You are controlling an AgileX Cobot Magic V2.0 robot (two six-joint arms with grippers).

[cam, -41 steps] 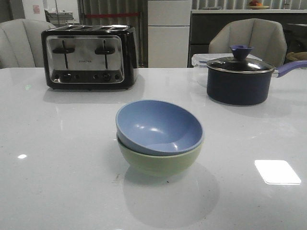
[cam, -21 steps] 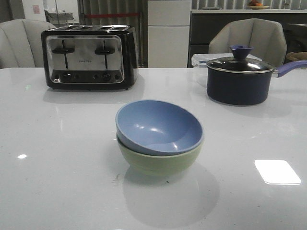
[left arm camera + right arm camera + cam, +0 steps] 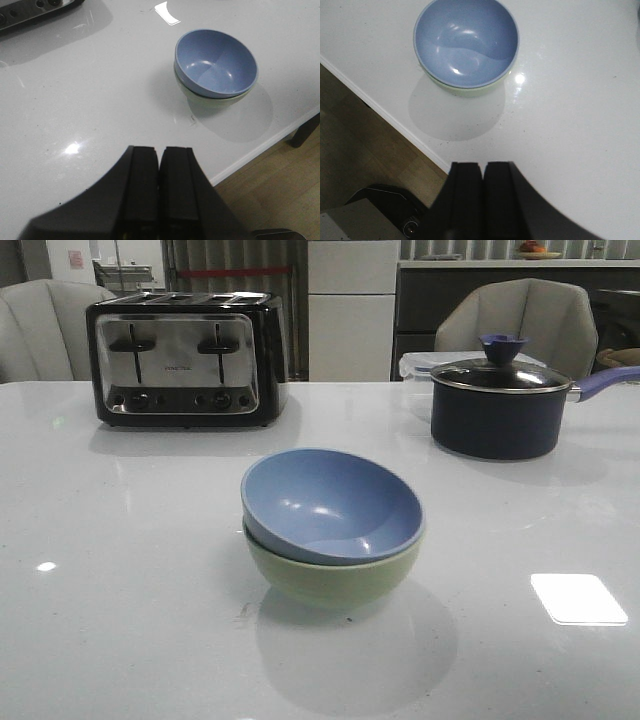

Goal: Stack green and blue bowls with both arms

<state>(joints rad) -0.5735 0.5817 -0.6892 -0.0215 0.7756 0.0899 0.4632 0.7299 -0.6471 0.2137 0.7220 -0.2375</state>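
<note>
The dusty blue bowl (image 3: pixel 330 502) sits nested inside the pale green bowl (image 3: pixel 330 582) at the middle of the white table. The stack also shows in the left wrist view, blue bowl (image 3: pixel 215 62) over green bowl (image 3: pixel 212 100), and in the right wrist view, blue bowl (image 3: pixel 466 40) over green bowl (image 3: pixel 470 91). My left gripper (image 3: pixel 160 150) is shut and empty, well back from the bowls near the table edge. My right gripper (image 3: pixel 483 165) is shut and empty, also apart from the bowls. Neither arm shows in the front view.
A black and chrome toaster (image 3: pixel 185 358) stands at the back left. A dark saucepan (image 3: pixel 498 405) with a blue-knobbed glass lid stands at the back right. The table's front edge (image 3: pixel 260 150) with wooden floor beyond shows in both wrist views.
</note>
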